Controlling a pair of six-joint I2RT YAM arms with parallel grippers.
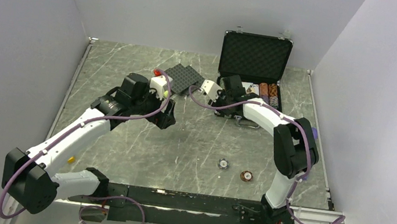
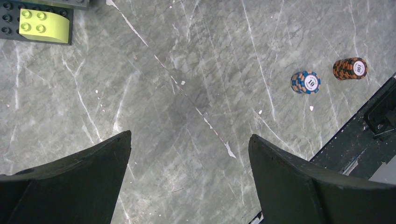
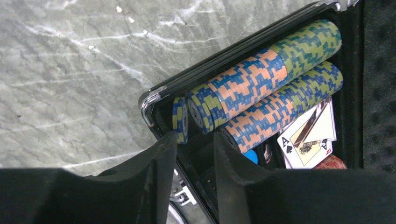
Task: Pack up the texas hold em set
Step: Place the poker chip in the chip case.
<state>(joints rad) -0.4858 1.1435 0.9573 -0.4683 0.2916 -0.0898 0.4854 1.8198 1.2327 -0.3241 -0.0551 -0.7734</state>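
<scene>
Dark studded plates [image 1: 184, 78] on grey marbled table [image 1: 198, 141], lime brick [image 2: 44, 26] seemingly atop one.

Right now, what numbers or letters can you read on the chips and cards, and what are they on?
"10": on the top chip of the blue stack.
"100": on the top chip of the orange stack beside it.
"A" with a spade sign: on the playing card in the case.
The tiny print ringing both chip numbers is too small to read.

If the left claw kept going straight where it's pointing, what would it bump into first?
Probably just the bare table: the left claw points down at grey marble, with nothing in between.
</scene>
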